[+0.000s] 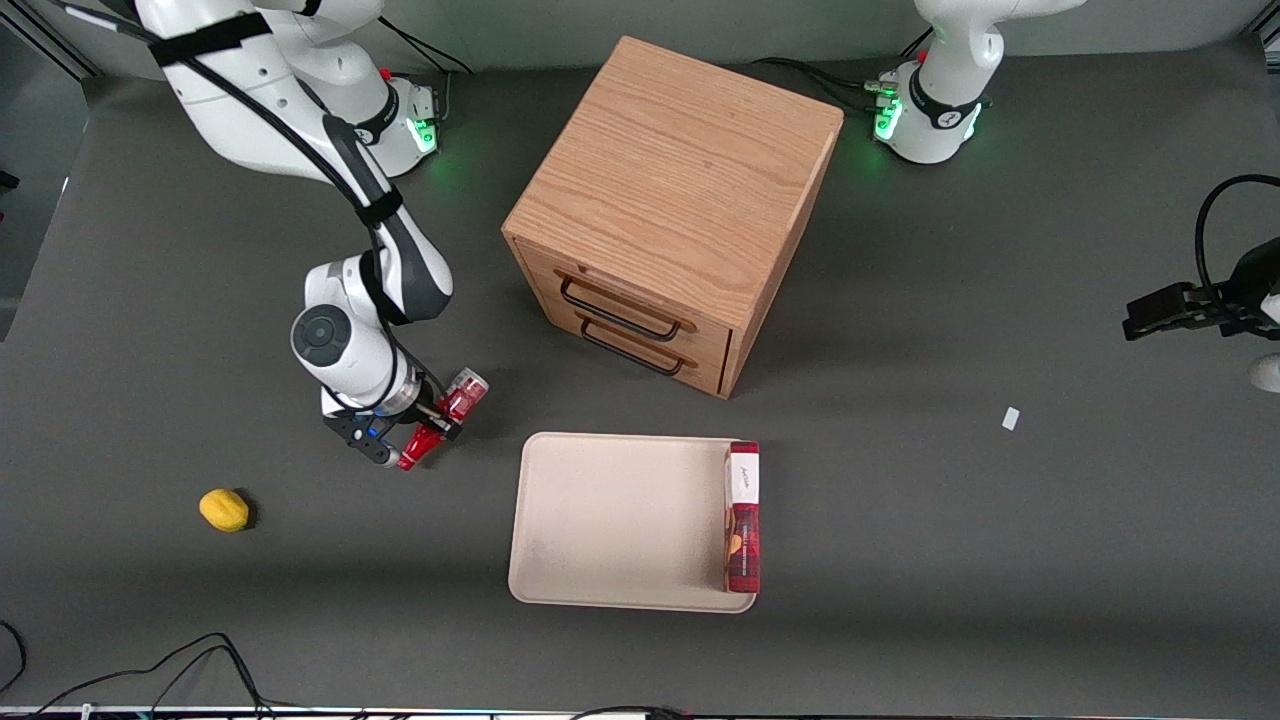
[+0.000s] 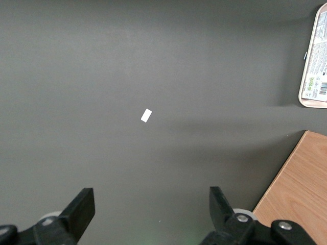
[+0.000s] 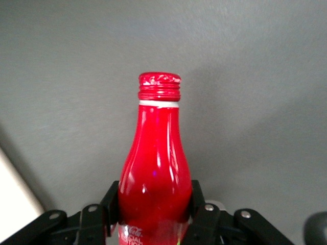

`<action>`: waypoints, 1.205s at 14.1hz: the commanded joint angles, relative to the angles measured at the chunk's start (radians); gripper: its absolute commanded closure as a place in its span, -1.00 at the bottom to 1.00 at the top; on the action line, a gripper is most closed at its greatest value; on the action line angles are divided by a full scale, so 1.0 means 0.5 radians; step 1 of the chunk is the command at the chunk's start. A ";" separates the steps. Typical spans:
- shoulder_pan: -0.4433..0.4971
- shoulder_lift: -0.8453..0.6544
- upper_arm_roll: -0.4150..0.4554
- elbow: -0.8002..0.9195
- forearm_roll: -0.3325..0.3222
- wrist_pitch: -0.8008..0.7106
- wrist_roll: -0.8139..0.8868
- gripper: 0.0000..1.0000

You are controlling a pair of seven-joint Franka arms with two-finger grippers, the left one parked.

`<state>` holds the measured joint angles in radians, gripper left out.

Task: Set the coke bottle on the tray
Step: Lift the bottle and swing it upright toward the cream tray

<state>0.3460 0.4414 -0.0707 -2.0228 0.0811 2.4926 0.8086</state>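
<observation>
The coke bottle (image 1: 440, 420) is a small red contoured bottle with a red cap, held tilted above the dark table. My right gripper (image 1: 428, 425) is shut on its body, toward the working arm's end of the table, beside the tray. In the right wrist view the bottle (image 3: 155, 168) stands between the black fingers (image 3: 109, 201), cap pointing away from the gripper (image 3: 153, 204). The beige tray (image 1: 610, 520) lies flat on the table, nearer the front camera than the drawer cabinet.
A long red box with a white label (image 1: 742, 515) lies on the tray's edge toward the parked arm. A wooden two-drawer cabinet (image 1: 670, 210) stands mid-table. A yellow lemon (image 1: 224, 509) lies toward the working arm's end. A small white scrap (image 1: 1011, 418) lies toward the parked arm's end.
</observation>
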 commanded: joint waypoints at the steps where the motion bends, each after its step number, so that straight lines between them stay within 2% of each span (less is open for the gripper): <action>1: -0.026 -0.180 0.000 0.161 0.031 -0.342 -0.211 1.00; 7: -0.038 -0.165 -0.037 0.915 -0.027 -1.085 -0.638 1.00; 11: 0.007 -0.028 0.067 1.350 -0.370 -1.282 -0.727 1.00; 14: 0.011 0.267 0.138 1.845 -0.389 -1.387 -0.914 1.00; 17: 0.011 0.586 0.291 2.140 -0.380 -1.216 -1.019 1.00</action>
<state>0.3555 0.5819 0.0271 -1.1366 -0.0881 1.8614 0.3394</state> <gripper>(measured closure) 0.436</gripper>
